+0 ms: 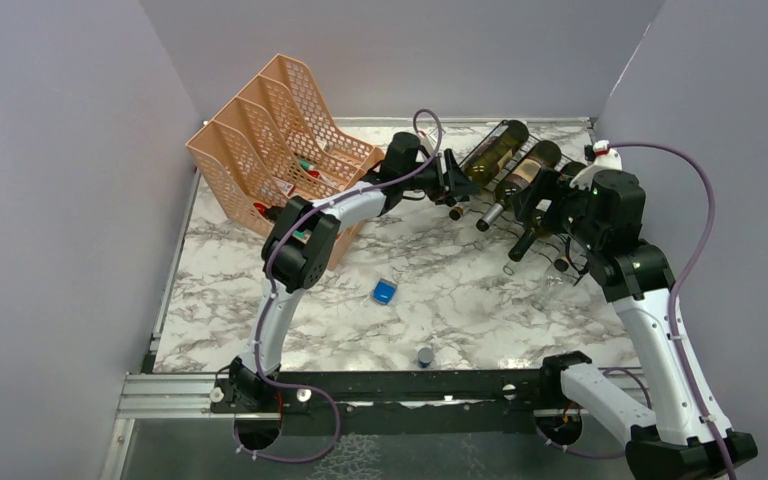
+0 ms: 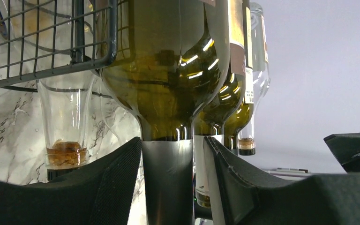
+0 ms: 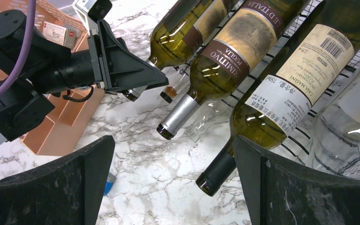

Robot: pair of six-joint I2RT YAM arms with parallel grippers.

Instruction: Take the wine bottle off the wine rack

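L gripper [image 2: 174,141] parted; neck of wine bottle [image 2: 168,70] straddled, gap seen one side. Bottle cradled in wine rack [image 2: 51,65]. R gripper [image 3: 172,138] held wide open, empty.

Premises are presenting as a robotics lab test cell: plain grey panels [image 1: 60,200] are enclosing a marble-patterned bench [image 1: 440,320] on three sides; a rail [image 1: 400,385] along its near edge is carrying the left arm [image 1: 270,310] and right arm [image 1: 660,340].

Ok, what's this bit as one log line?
left gripper: open, around wine bottle neck | right gripper: open, holding nothing | wine bottle: lying on wine rack
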